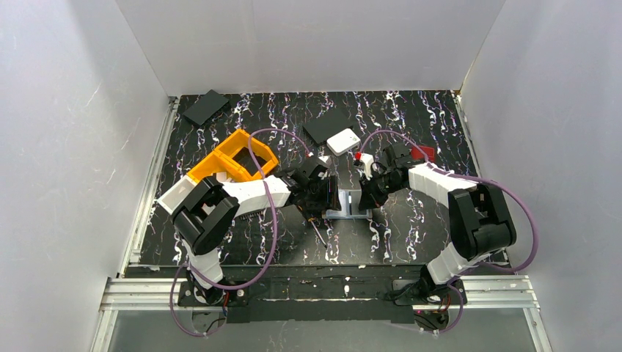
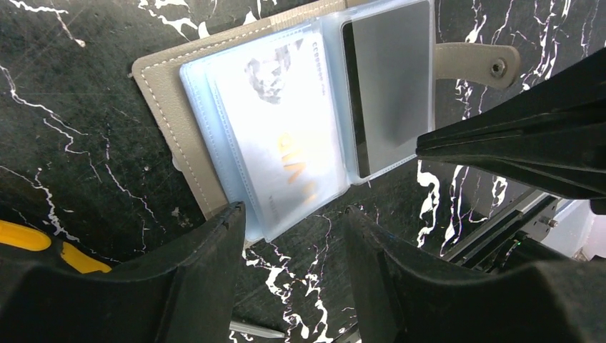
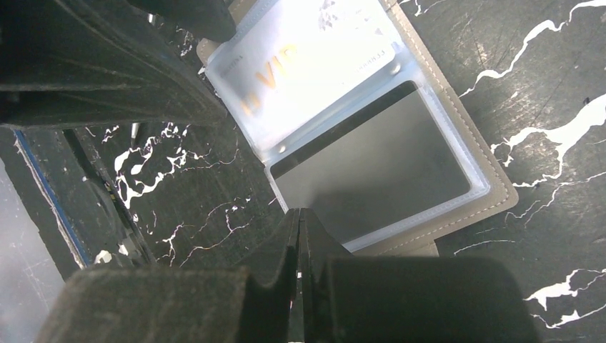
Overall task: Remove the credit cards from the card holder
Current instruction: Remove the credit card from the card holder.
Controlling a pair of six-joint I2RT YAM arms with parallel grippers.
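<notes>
The card holder (image 1: 350,204) lies open and flat on the black marbled table between my two grippers. Its taupe cover (image 2: 166,107) and snap tab (image 2: 477,64) frame pale blue sleeves. One sleeve holds a pale credit card (image 2: 279,121) with gold letters, the other a grey credit card (image 2: 393,78). My left gripper (image 2: 293,214) stands open at the sleeves' near edge, with nothing between its fingers. The right gripper (image 3: 299,212) is shut, its tip against the edge of the grey card's sleeve (image 3: 371,171). Whether it pinches anything there is hidden.
A white square box (image 1: 342,141) and a flat black rectangle (image 1: 328,125) lie behind the holder, and another black rectangle (image 1: 205,107) is at the back left. An orange bin (image 1: 235,158) stands left. A screwdriver shaft (image 1: 319,233) lies just in front.
</notes>
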